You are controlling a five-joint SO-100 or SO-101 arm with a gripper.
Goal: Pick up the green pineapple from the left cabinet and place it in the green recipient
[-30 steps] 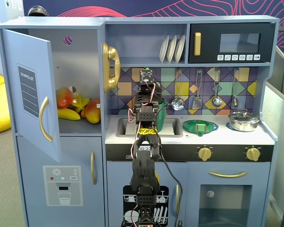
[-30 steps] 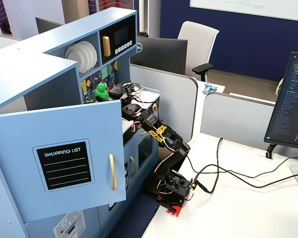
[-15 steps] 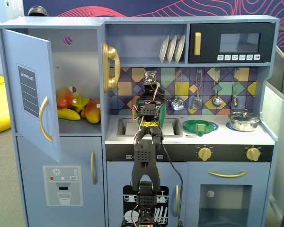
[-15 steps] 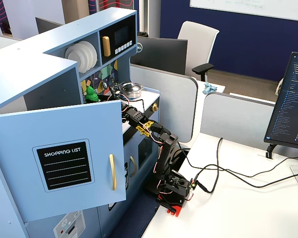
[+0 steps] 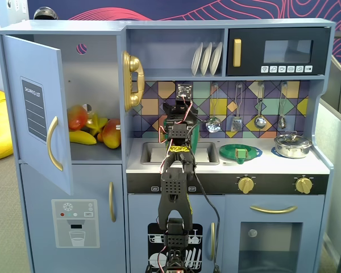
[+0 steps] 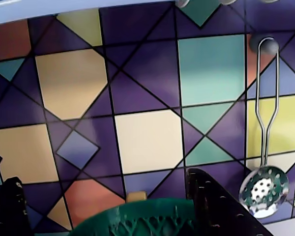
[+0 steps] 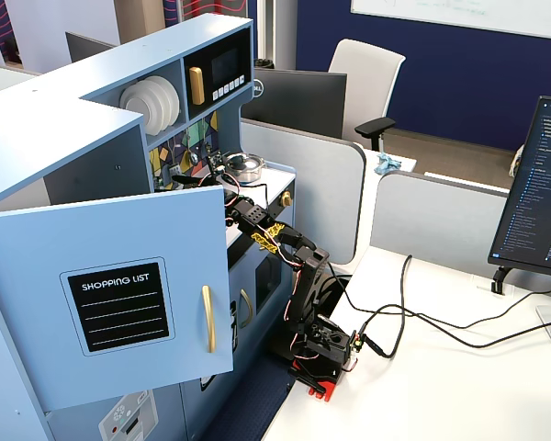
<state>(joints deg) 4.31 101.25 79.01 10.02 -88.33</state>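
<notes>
The left cabinet (image 5: 37, 108) stands with its door swung open; inside I see only mangoes, a banana and a star fruit. The green pineapple does not show plainly in any view. My gripper (image 5: 182, 114) hangs over the sink, pointing at the tiled back wall. In the wrist view my gripper (image 6: 102, 174) is open, its black jaws far apart. The green recipient (image 6: 137, 221) sits low between them, close to the right jaw. A green lattice surface shows under its rim; I cannot tell if that is the pineapple. The recipient peeks out right of the gripper in a fixed view (image 5: 195, 135).
A mango (image 5: 77, 118), a banana (image 5: 82, 137), a star fruit and a second mango (image 5: 111, 133) lie in the cabinet. A flat green plate (image 5: 240, 152) and a steel pot (image 5: 292, 145) sit on the counter. Utensils hang on the wall, a slotted spoon (image 6: 263, 189) nearest. The cabinet door (image 7: 110, 294) juts out.
</notes>
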